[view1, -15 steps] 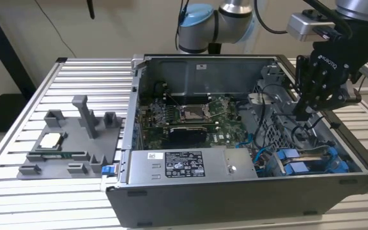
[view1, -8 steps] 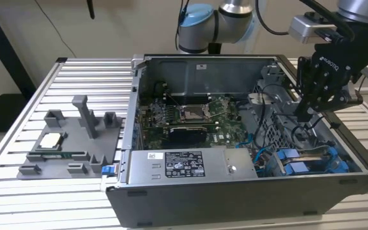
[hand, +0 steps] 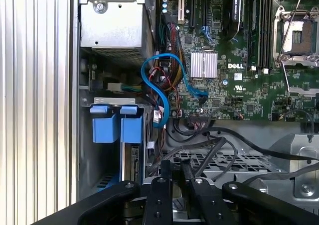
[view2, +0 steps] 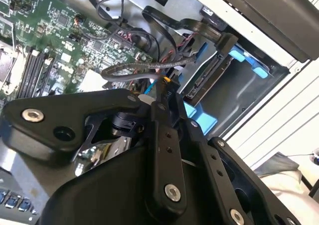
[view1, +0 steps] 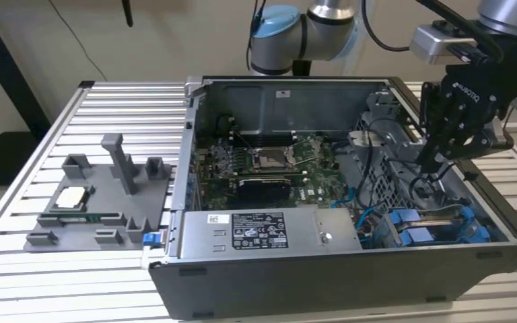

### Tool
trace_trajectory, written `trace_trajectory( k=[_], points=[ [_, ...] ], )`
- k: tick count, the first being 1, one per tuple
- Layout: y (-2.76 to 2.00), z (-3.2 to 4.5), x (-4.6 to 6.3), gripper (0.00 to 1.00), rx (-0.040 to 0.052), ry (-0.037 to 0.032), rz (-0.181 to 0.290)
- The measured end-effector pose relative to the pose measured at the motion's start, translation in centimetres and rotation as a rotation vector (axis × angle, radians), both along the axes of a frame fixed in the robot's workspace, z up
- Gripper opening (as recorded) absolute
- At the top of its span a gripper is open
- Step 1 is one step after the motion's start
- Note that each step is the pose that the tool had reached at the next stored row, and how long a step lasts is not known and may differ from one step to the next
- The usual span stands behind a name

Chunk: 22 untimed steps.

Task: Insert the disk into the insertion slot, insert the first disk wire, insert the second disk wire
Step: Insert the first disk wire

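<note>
The disk sits inside the insertion slot of the open computer case, its connector edge facing out. Its blue carrier frames it, and the carrier's blue tabs show in the first wrist view. My gripper hangs over the drive bay at the exterior view's right, inside the case. In the second wrist view my gripper is shut on a black disk wire plug with coloured leads, a short way from the disk's connector edge. A blue disk wire loops loose over the motherboard.
A grey power-supply box fills the case's near side. The green motherboard lies in the middle, with black cables draped between it and the drive cage. A grey fixture with small parts stands on the slatted table at the exterior view's left.
</note>
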State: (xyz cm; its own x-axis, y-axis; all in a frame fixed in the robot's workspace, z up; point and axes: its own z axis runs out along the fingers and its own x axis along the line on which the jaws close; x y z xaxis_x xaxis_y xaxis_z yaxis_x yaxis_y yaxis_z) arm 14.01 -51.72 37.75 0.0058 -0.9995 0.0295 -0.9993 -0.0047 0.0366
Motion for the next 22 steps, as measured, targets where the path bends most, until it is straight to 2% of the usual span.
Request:
trace_trajectory(
  k=[11,22],
  points=[
    [-0.06,-0.26,0.03,0.19,0.0001,0.0,0.0],
    [-0.34,-0.77,0.03,0.19,-0.0003,0.0001,0.0]
  ],
)
